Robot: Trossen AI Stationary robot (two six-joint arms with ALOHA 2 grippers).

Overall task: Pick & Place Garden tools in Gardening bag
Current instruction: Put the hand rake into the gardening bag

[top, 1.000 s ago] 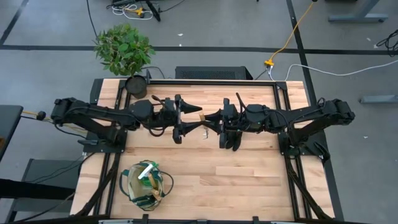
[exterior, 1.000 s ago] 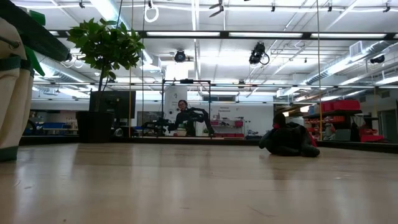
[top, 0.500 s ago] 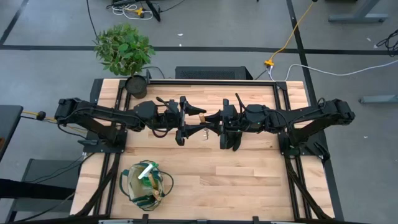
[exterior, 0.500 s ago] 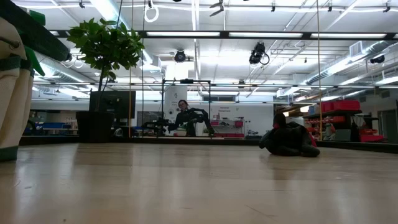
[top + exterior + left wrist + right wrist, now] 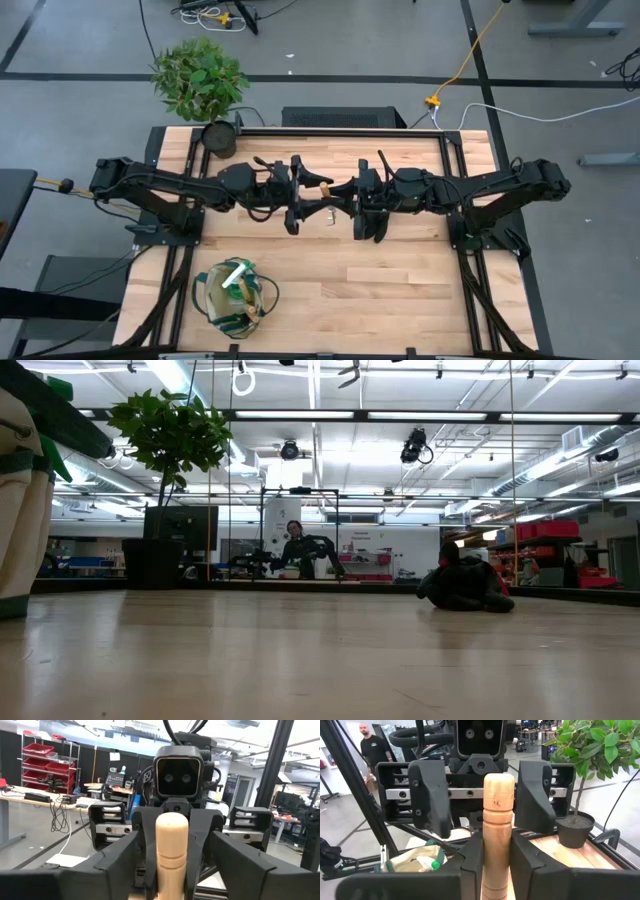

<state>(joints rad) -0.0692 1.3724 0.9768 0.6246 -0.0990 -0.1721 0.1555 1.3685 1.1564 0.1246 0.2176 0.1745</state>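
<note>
Item: wooden-handled garden tool (image 5: 498,835), small hand implement with a metal working end, exact type not readable from overhead. Location: held in the air above the middle of the table (image 5: 330,290), between the two arms.

Holder: right tool (image 5: 496,855), clenched on the lower part of the wooden handle, its fingers pressed to either side of it; the rounded handle end stands free and points upward.

Receiver: left tool (image 5: 297,190), released, jaws standing wide on either side of the free handle end. In the left wrist view the handle tip (image 5: 172,845) sits centred between the two fingers without visible contact.

Handling, as judged: light, stiff, not fragile. The turned wood looks smooth, so a squeeze near the rounded tip could slip; the straight stretch just below the tip offers the better hold. The metal end carries most of the weight, so a grip at the far handle end may let it droop.

Destination: gardening bag (image 5: 235,296), near left part of the table, open-topped, already holding a green spray bottle (image 5: 234,274). A black glove (image 5: 466,584) lies on the table in the low view.

Change against the earlier overhead frames: the left arm has advanced rightward, closing the gap until its open jaws straddle the handle end; the right arm, bag and potted plant (image 5: 200,78) are unchanged.
</note>
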